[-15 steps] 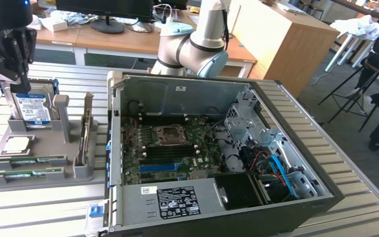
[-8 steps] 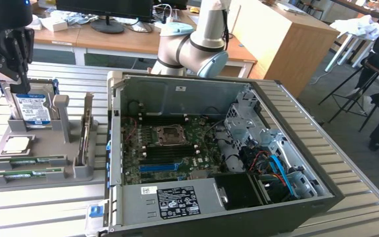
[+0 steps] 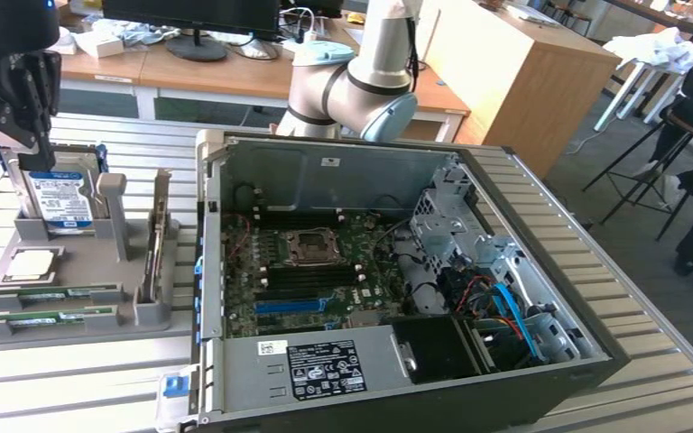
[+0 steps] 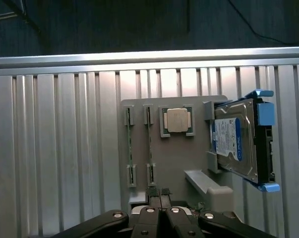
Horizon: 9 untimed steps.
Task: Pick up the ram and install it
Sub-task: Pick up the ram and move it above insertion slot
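**Gripper and parts tray.** The gripper [image 3: 19, 135] [image 4: 159, 193] hangs above one end of the grey holder tray [image 3: 76, 257] [image 4: 139, 148]. Its fingers are pressed together with nothing between them.

Both ram sticks sit untouched in parallel slots of the tray, below and just ahead of the fingertips. The first ram stick [image 3: 51, 293] [image 4: 149, 144] lies beside the square silver processor chip [image 3: 32, 264] [image 4: 176, 120]. The second ram stick [image 3: 46, 317] [image 4: 130, 148] lies in the outer slot, on the side away from the chip.

A hard drive [image 3: 58, 194] [image 4: 238, 144] stands on edge in the tray, almost directly under the gripper in the exterior view.

The open computer case [image 3: 322, 171], with its motherboard [image 3: 310, 271] exposed, lies well apart from the gripper, toward the exterior view's right. Everything rests on a slatted metal table [image 3: 82, 388] [image 4: 50, 148].
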Motion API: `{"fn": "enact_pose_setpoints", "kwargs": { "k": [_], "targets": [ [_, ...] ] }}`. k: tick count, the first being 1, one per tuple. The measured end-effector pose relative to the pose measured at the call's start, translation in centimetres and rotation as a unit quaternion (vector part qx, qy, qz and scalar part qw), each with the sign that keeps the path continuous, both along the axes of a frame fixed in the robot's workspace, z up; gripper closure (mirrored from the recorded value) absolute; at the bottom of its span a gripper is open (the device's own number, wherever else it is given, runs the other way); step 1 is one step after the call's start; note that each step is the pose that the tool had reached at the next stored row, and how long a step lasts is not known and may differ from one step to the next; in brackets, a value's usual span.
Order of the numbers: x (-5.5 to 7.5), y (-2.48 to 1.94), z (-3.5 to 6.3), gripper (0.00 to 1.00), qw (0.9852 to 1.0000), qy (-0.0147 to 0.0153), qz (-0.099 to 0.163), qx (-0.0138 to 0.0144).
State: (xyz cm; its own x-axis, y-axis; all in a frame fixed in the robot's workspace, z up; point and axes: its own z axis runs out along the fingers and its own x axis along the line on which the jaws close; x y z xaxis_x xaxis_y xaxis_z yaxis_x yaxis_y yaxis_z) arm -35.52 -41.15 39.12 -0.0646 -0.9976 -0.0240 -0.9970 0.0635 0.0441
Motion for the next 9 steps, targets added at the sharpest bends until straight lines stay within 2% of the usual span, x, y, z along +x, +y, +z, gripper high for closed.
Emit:
{"fn": "enact_pose_setpoints", "kwargs": {
  "k": [9],
  "targets": [
    [0.0, 0.0, 0.0, 0.9, 0.9998, 0.0, 0.018, 0.0]
  ]
}}
